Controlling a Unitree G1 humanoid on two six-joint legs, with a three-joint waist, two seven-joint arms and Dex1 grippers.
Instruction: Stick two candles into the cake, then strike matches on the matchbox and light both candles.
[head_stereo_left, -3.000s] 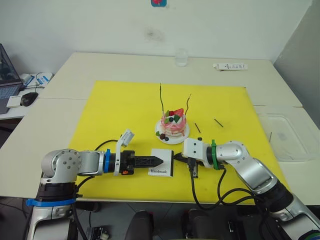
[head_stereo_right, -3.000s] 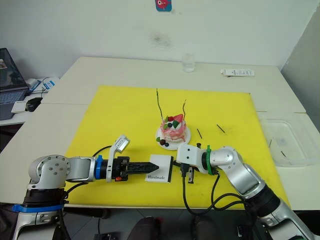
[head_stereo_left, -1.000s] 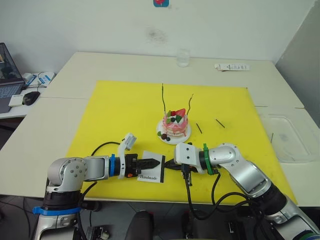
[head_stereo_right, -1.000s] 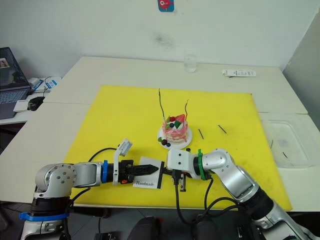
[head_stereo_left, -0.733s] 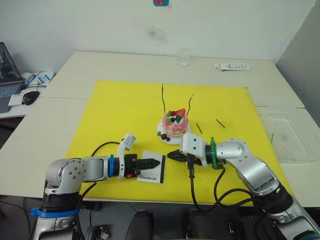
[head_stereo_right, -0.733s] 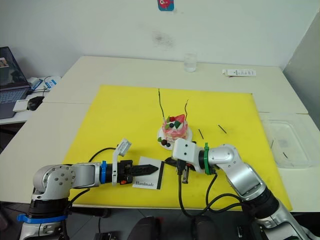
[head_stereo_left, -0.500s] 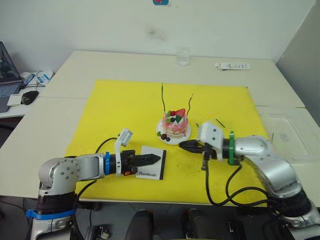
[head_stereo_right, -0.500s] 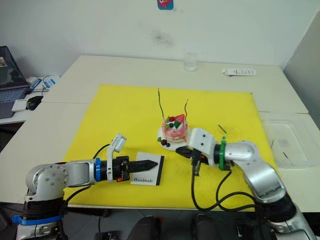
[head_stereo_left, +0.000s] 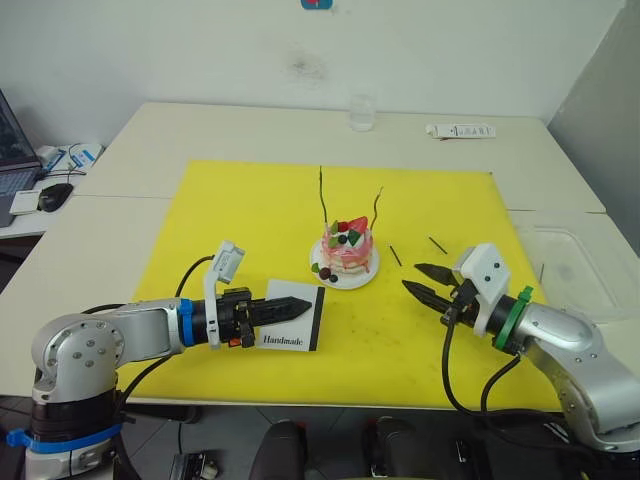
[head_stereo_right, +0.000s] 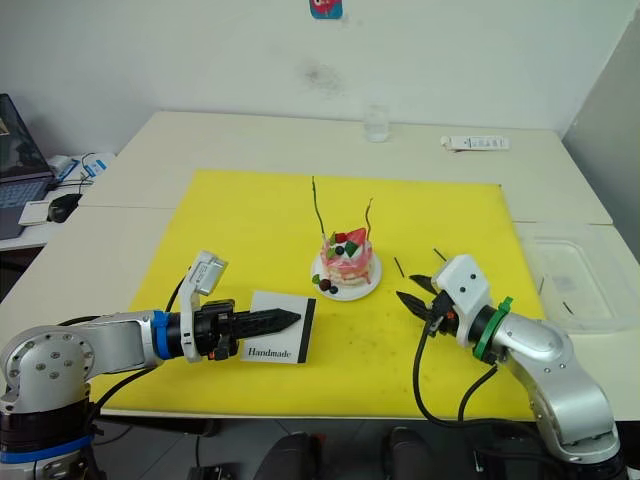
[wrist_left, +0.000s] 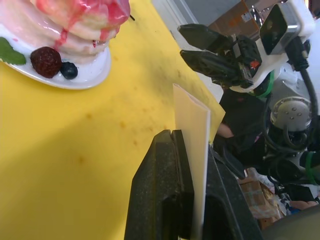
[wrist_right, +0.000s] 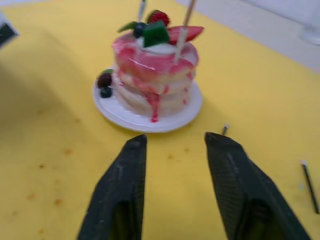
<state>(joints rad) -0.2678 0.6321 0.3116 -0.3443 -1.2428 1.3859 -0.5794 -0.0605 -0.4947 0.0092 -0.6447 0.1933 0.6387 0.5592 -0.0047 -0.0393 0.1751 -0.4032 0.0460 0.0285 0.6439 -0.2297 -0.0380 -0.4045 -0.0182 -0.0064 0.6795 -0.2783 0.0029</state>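
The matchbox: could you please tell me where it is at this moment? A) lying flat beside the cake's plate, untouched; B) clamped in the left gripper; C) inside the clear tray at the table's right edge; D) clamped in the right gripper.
B: the left gripper is shut on the edge of the white matchbox, while the right gripper is open near the cake, holding nothing.
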